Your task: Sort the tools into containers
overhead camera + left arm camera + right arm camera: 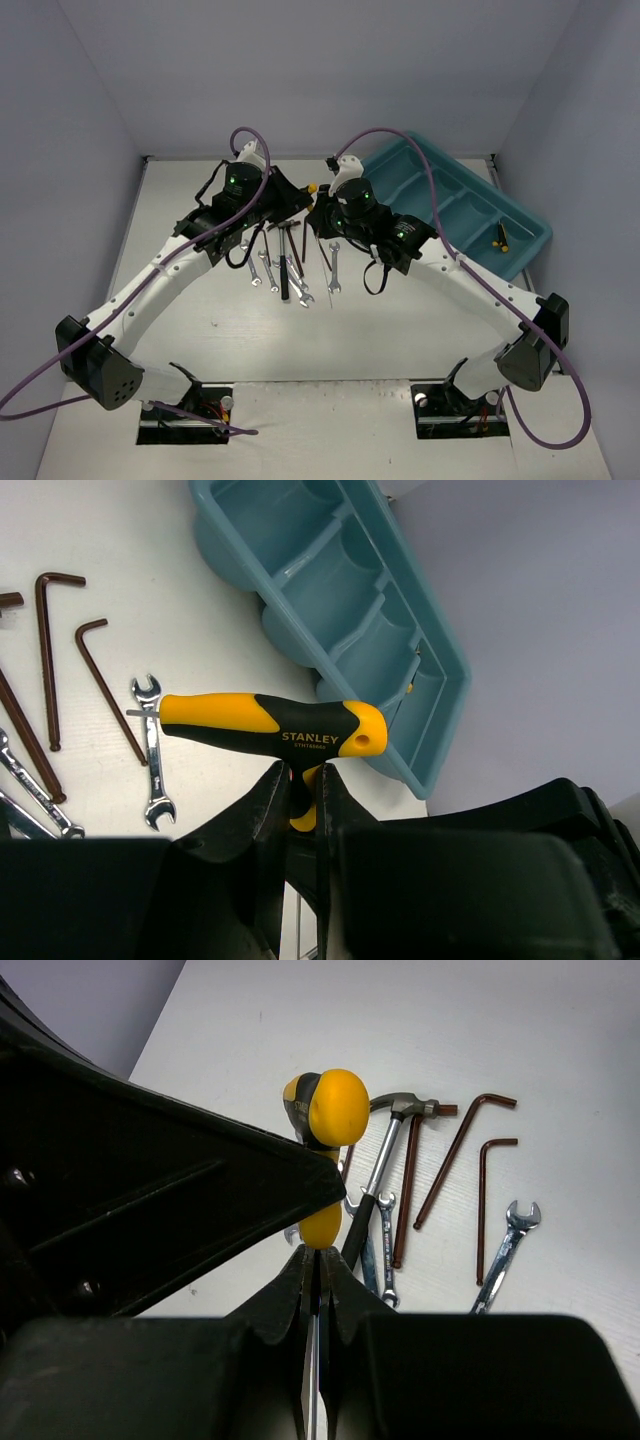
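Seemingly a handover: left pincer (303, 800) and right pincer (318, 1280) both clamp the Stanley T-handle tool (270, 725); left should release, right carries it to the teal tray (225, 555).

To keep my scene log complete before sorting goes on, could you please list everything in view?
T-handle tool: one, yellow and black, in the air between both grippers.
small tool: one, yellow and black, inside the tray.
tray: one, teal, far right of the table.
hammer: one, silver head, black handle, mid-table.
hex keys: four, brown, beside the hammer.
wrenches: several, silver, around the hammer.
table: one, white, under everything.
left gripper: one, black, shut on the T-handle tool's neck.
right gripper: one, black, shut on its shaft.
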